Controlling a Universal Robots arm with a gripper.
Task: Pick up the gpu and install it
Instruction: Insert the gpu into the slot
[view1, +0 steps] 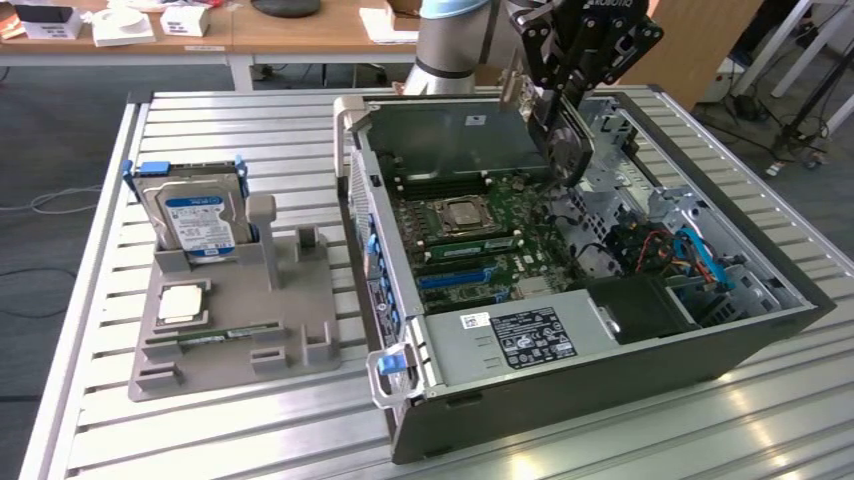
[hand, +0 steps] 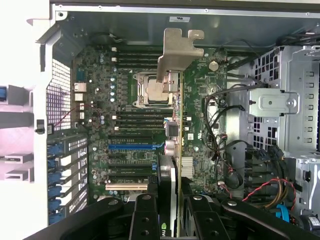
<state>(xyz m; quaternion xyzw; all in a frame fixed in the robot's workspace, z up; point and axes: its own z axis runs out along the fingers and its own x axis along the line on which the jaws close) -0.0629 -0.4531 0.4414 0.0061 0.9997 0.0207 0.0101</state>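
Note:
My gripper hangs over the far side of the open computer case, shut on the gpu. The gpu is a dark flat card held on edge, clear above the motherboard. In the wrist view the gpu appears edge-on, running from between my black fingers out to its silver end bracket. It lies above the motherboard, just beside the CPU socket. The expansion slots, one of them blue, lie off to one side of the card.
A grey fixture on the slatted metal table at the exterior view's left holds a blue-labelled hard drive, a CPU and a RAM stick. Inside the case are a power supply, a drive cage and loose cables.

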